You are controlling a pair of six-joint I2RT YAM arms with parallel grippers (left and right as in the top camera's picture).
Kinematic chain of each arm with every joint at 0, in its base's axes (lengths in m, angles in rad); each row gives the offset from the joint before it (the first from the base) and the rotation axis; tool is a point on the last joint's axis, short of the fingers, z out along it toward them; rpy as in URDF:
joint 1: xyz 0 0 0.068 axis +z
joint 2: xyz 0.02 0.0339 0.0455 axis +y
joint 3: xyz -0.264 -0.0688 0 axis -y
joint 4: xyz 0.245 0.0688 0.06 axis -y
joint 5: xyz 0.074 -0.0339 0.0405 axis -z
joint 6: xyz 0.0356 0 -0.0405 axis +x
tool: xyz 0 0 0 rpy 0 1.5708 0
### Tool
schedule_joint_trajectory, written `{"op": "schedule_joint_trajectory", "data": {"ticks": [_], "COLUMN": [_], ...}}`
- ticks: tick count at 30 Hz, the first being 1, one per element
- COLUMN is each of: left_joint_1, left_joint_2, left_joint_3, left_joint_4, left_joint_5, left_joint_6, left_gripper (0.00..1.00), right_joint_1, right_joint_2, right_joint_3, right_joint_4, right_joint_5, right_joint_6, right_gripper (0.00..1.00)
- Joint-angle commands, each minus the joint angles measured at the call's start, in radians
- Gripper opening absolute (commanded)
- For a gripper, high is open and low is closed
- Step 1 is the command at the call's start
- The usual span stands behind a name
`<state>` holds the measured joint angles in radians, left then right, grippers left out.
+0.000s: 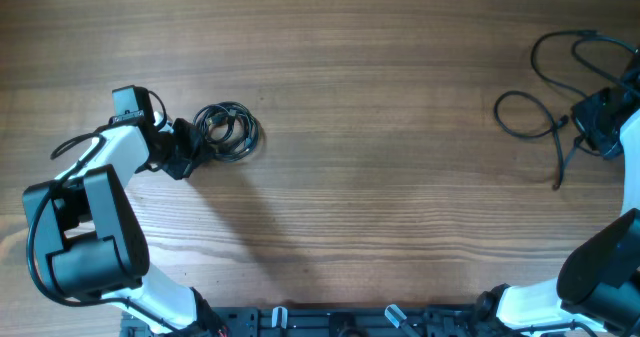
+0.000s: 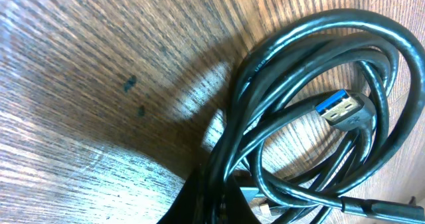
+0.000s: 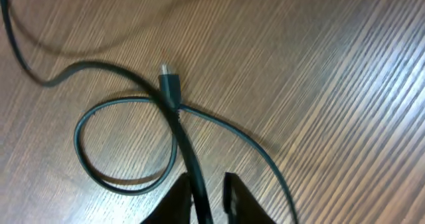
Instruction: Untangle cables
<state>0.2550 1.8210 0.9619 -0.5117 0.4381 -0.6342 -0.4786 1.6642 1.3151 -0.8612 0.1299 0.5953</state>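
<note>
At the left of the frame, the left gripper (image 1: 185, 149) is clenched against the edge of a coiled black cable (image 1: 228, 130), whose blue USB plug (image 2: 345, 109) lies inside the loops. I cannot tell whether a strand is pinched. At the far right, the right gripper (image 3: 207, 184) is slightly parted. A loose cable (image 3: 188, 151) runs between its fingers, and its small plug (image 3: 170, 91) lies just beyond.

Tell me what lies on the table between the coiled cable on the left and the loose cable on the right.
Nothing: the overhead view shows only bare wooden table between the coiled cable and the loose cable.
</note>
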Motion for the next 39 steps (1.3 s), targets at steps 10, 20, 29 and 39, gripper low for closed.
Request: {"op": "schedule_joint_trajectory", "data": {"ticks": [10, 20, 29, 39], "left_joint_1": [-0.019, -0.050, -0.050, -0.188], "left_joint_2": [-0.007, -0.007, -0.007, -0.007], "left_joint_3": [-0.005, -0.005, -0.005, -0.005], "left_joint_4": [0.006, 0.023, 0.023, 0.080], "left_joint_5": [-0.028, -0.040, -0.039, -0.024], "left_joint_6": [-0.010, -0.002, -0.002, 0.051], "left_gripper": [0.06, 0.04, 0.04, 0.04], "right_joint_1": [0.004, 0.175, 0.169, 0.021], "right_joint_2": [-0.014, 0.029, 0.358, 0.348], "right_joint_3": [0.054, 0.005, -0.053, 0.046], "right_joint_4": [0.056, 0.124, 0.195, 0.096], "right_joint_5": [-0.116, -0.555, -0.153, -0.167], "right_joint_6": [-0.180, -0.461, -0.294, -0.279], "right_gripper": [1.00, 0.05, 0.04, 0.09]}}
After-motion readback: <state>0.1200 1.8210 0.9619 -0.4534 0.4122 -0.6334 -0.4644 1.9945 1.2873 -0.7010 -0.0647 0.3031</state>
